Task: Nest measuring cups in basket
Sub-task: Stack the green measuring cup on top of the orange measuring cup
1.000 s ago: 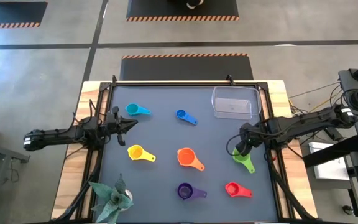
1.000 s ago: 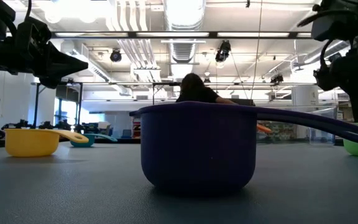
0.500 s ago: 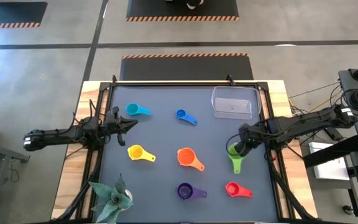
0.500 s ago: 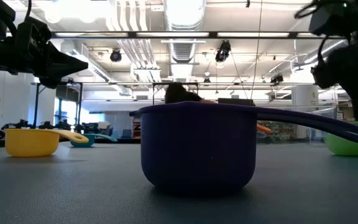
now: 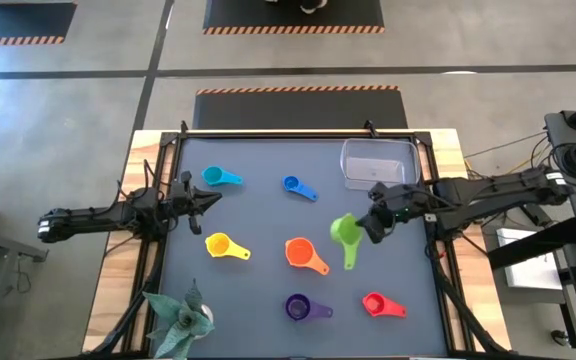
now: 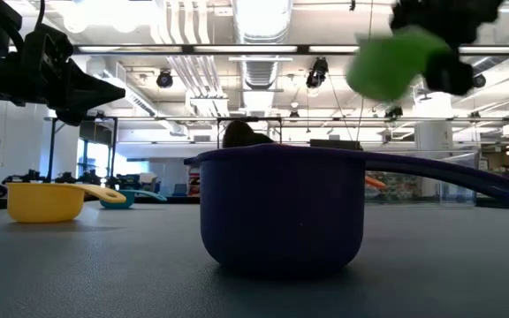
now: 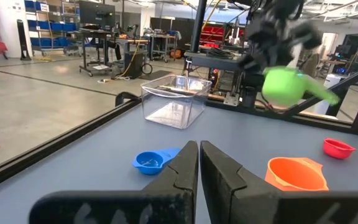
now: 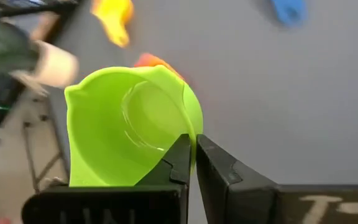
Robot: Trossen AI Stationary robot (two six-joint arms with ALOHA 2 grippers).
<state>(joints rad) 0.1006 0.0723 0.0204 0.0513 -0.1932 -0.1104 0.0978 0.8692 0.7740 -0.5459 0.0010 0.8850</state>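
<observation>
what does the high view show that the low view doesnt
Only the high view: the basket, the blue and red cups, and the plant. Only the low view: the room and ceiling lights. Both: the green cup held off the table by the right end effector, the left end effector shut and idle, and the purple cup.

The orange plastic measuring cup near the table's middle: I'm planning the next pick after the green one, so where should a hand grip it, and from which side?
Probably the bowl rim of the orange plastic measuring cup, from straight above. It sits upright with its mouth open, so one finger can go inside the wall. Its flat handle lies low, pointing toward the red plastic measuring cup, and looks harder to pinch.
</observation>
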